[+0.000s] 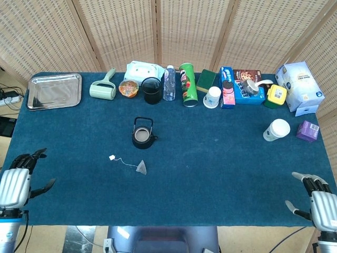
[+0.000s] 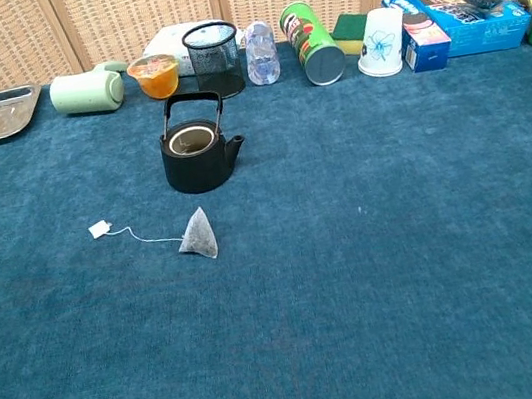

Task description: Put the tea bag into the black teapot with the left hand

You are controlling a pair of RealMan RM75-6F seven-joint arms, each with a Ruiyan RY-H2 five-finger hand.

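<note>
The table (image 1: 221, 163) wears a dark blue cloth; along its far edge stand a steel tray (image 1: 54, 90), a blue cookie box (image 1: 247, 90) and a green crisps can (image 1: 187, 84), their lettering too small to read; the black teapot (image 1: 143, 134) sits lidless and upright near the middle; the left hand (image 1: 16, 184) and right hand (image 1: 322, 206) hover at the near corners, fingers spread, holding nothing; the tea bag (image 2: 198, 236) lies on the cloth just in front of the teapot, string trailing left to its tag.
</note>
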